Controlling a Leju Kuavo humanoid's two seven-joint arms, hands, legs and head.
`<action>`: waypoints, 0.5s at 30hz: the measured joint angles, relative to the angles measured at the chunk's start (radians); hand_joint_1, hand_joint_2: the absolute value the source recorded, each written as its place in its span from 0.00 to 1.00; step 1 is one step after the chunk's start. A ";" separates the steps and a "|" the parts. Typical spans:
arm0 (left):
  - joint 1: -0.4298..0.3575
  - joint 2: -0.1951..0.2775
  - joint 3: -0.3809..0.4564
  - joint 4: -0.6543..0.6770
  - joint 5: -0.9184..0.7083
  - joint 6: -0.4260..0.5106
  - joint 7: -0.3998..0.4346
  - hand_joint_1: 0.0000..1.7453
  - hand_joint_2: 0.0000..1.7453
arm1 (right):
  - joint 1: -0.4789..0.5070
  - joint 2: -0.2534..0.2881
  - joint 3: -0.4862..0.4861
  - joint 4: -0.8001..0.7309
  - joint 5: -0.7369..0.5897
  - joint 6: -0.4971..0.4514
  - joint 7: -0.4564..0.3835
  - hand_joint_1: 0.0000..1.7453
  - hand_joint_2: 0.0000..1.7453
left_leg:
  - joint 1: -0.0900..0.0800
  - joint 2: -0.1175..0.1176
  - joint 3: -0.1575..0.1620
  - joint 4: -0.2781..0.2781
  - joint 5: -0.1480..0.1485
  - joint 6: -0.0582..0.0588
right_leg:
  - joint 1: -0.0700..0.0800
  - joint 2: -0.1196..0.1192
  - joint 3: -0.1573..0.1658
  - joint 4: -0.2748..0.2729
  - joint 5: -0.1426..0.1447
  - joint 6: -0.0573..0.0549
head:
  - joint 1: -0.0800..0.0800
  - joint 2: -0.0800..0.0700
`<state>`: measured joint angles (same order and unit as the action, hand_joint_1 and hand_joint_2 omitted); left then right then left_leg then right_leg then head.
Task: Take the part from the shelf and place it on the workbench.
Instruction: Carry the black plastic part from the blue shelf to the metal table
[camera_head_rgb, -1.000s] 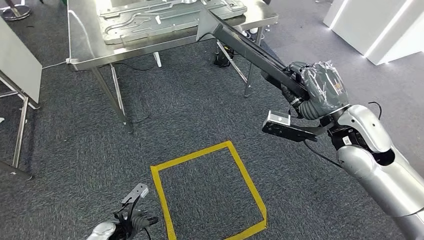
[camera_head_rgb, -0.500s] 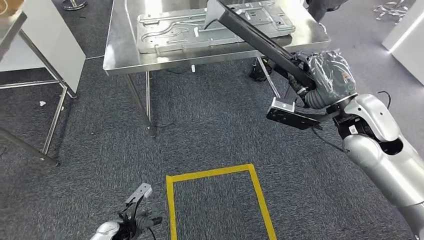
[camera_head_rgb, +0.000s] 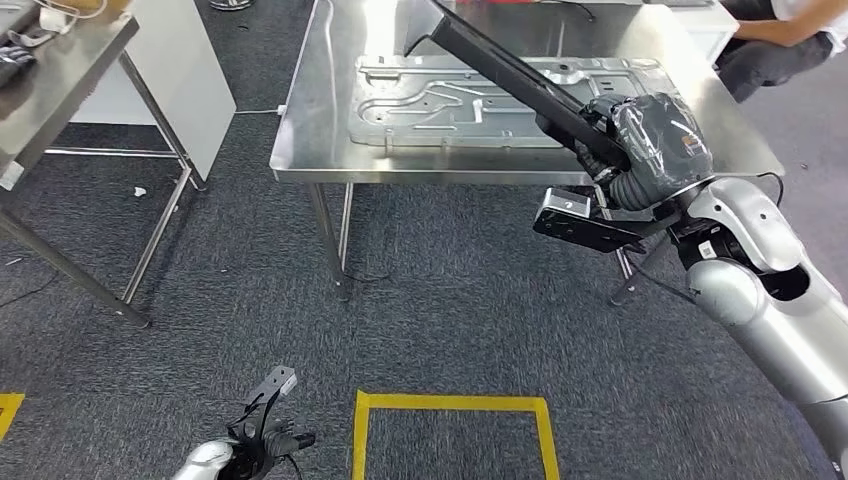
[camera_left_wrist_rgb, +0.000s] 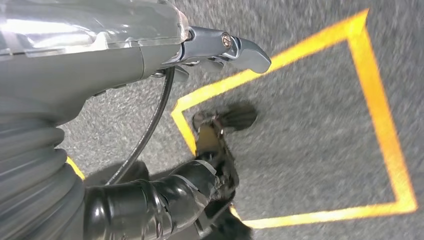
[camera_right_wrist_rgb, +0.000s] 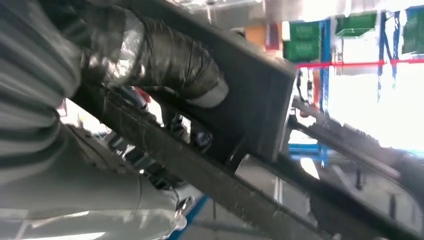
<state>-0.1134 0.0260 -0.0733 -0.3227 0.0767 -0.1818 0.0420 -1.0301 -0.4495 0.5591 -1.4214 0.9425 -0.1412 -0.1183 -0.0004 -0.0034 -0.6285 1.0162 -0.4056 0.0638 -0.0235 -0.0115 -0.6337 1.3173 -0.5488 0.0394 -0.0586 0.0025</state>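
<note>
Right hand (camera_head_rgb: 650, 145) gripping long dark part (camera_head_rgb: 500, 70), slanted above workbench (camera_head_rgb: 310, 140)

I am standing in what looks like a factory workshop or robot test floor. Under me is dark grey carpet (camera_head_rgb: 430, 310) marked with squares of yellow tape (camera_head_rgb: 450, 404), the kind used to mark standing spots. Ahead is a bare steel workbench (camera_head_rgb: 300, 150) on thin metal legs, with a large pressed sheet-metal panel (camera_head_rgb: 480, 100) lying flat on it. A second steel table (camera_head_rgb: 60, 70) stands off to my left, beside a plain white board (camera_head_rgb: 185, 50). A person (camera_head_rgb: 780, 40) sits at the far right. From my right wrist I see blurred green storage bins (camera_right_wrist_rgb: 305, 40) on blue racking (camera_right_wrist_rgb: 325, 60)
</note>
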 joint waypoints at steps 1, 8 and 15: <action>0.001 0.000 0.003 0.000 -0.002 0.000 0.000 0.00 1.00 | 0.000 -0.001 0.000 0.004 0.003 0.007 0.004 1.00 1.00 | -0.001 -0.012 0.024 -0.004 -0.017 0.001 | 0.002 0.004 -0.040 0.013 -0.052 -0.001 | 0.001 0.000; 0.017 -0.006 0.012 0.004 -0.012 -0.003 0.005 0.00 1.00 | -0.003 -0.009 0.016 0.050 0.017 0.026 0.009 1.00 1.00 | -0.015 -0.070 0.195 -0.022 -0.157 -0.009 | 0.042 0.027 -0.129 -0.292 0.234 -0.057 | 0.001 0.000; 0.005 0.018 0.033 0.007 -0.019 -0.010 -0.006 0.00 1.00 | -0.098 -0.003 0.071 0.068 0.047 0.150 0.031 1.00 1.00 | -0.014 -0.018 0.050 0.257 -0.133 -0.054 | 0.024 0.029 -0.002 -0.318 0.166 -0.084 | -0.003 0.000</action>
<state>-0.1081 0.0445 -0.0404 -0.3161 0.0574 -0.1916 0.0358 -1.1286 -0.4524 0.6300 -1.3534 0.9898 0.0087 -0.0869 -0.0142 -0.0212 -0.5788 1.2729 -0.5388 0.0099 0.0008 0.0175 -0.6353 0.9990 -0.3830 -0.0450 -0.0614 0.0025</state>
